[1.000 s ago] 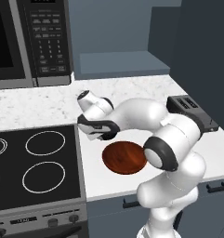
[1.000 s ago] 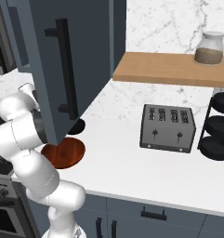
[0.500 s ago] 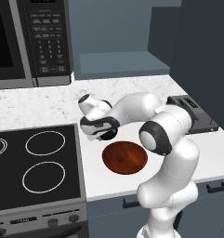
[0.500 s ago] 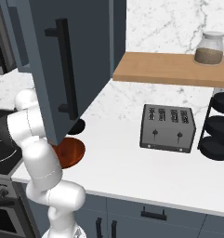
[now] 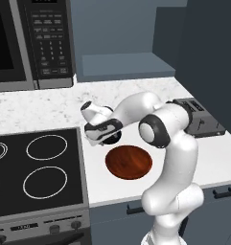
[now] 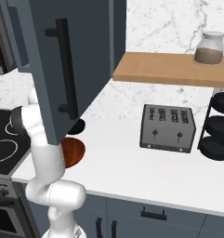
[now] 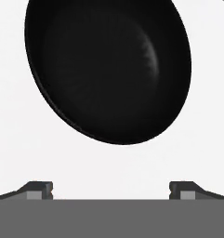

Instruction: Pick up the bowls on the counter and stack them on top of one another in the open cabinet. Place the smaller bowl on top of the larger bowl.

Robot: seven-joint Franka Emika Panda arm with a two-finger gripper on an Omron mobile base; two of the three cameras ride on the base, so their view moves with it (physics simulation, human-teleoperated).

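The small, glossy black round bowl (image 7: 108,69) fills the upper part of the hand view, resting on the plain white bench (image 5: 54,107) and seen from almost straight above. In the left base view it sits at the centre of the frame, mostly hidden under the pincer (image 5: 103,135), just beyond the wide, shallow reddish-brown wood-grain bowl (image 5: 129,161). The two bowls lie close, but whether their rims touch cannot be told. The pincer's two dark tips stand wide apart at the bottom of the hand view, holding nothing, with the black bowl ahead of them and not yet between them.

The black bowl looks rigid, light and smooth, so it is probably slippery. The rim seems the sensible hold: one finger inside, one outside the wall, since the full width looks too broad. The slate blue-grey wall cabinet shelf (image 5: 121,64) waits in the upper centre of the left base view.
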